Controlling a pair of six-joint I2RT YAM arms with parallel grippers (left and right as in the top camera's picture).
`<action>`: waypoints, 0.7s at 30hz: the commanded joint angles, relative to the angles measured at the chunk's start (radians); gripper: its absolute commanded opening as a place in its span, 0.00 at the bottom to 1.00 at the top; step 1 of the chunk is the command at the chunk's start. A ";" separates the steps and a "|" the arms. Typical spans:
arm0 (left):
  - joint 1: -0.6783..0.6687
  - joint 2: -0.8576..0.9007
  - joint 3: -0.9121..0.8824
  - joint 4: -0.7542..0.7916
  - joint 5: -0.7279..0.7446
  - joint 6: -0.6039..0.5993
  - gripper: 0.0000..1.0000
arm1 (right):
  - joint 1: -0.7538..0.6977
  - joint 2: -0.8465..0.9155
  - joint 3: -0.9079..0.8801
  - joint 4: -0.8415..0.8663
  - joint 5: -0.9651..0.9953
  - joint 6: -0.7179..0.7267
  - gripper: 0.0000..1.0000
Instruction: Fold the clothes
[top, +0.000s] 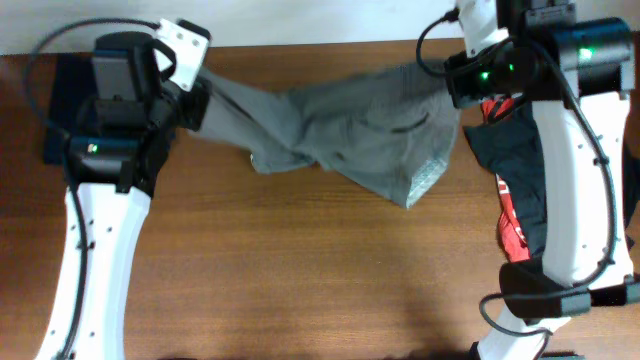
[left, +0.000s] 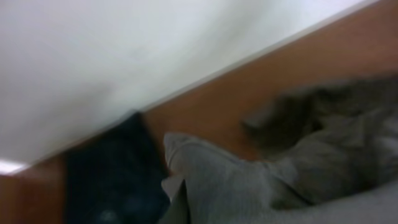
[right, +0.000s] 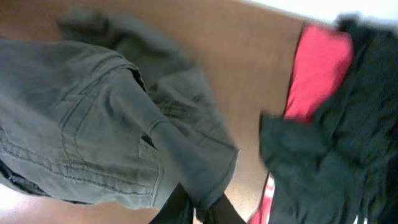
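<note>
A large grey garment (top: 350, 135) with stitched seams and a pocket hangs stretched between my two grippers above the table. Its twisted middle and a lower corner touch the wood. My left gripper (top: 195, 95) is shut on its left end, and grey fabric (left: 249, 186) fills the lower left wrist view. My right gripper (top: 462, 85) is shut on its right end. In the right wrist view the dark fingertips (right: 199, 210) pinch a fold of grey cloth (right: 81, 143).
A navy garment (top: 62, 95) lies at the table's far left, also in the left wrist view (left: 106, 180). A black garment (top: 520, 150) and a red one (top: 510, 215) lie under the right arm, also in the right wrist view (right: 323, 56). The wooden table (top: 300, 270) spreads in front.
</note>
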 joint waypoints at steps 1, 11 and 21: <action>0.000 0.050 0.006 -0.079 0.167 0.008 0.01 | 0.002 0.036 0.006 -0.071 0.018 -0.007 0.11; 0.000 0.164 0.006 -0.367 0.252 0.007 0.01 | 0.002 0.039 -0.206 -0.106 -0.064 0.053 0.13; 0.000 0.201 0.005 -0.604 0.293 -0.103 0.01 | 0.002 0.039 -0.367 -0.015 -0.137 0.053 0.12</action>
